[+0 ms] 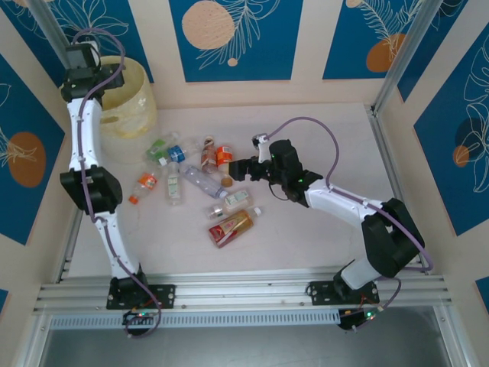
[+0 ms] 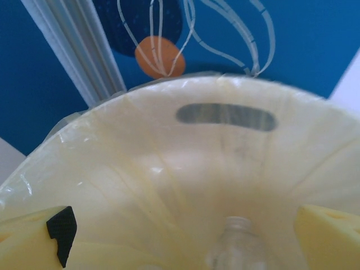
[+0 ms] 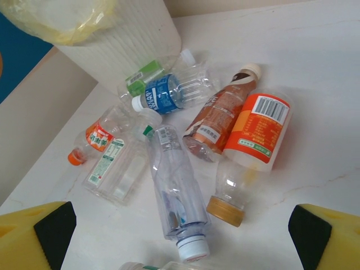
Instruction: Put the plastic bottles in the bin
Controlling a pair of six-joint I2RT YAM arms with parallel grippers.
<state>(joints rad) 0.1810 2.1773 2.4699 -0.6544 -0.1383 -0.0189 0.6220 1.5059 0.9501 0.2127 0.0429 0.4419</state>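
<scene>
The pale yellow bin [image 1: 130, 95] stands at the far left, and my left gripper [image 1: 103, 80] hangs over its rim. In the left wrist view the left gripper [image 2: 180, 250] is open above the bin's inner wall [image 2: 169, 169], and a clear bottle [image 2: 239, 244] lies below, free of the fingers [image 2: 329, 236]. Several plastic bottles [image 1: 202, 181] lie scattered mid-table. My right gripper [image 1: 238, 170] hovers open over them. Below the right gripper [image 3: 180, 244] lies a clear white-capped bottle [image 3: 180, 194], with an orange-labelled bottle [image 3: 256, 138] beside it.
More bottles lie around: brown-labelled [image 3: 222, 112], blue-labelled [image 3: 169, 95], green-labelled [image 3: 143, 76], a small orange-capped one [image 3: 93, 140] and a square clear one [image 3: 115, 166]. A red-brown bottle [image 1: 231, 227] lies nearest the arms. Patterned walls close in the table on three sides.
</scene>
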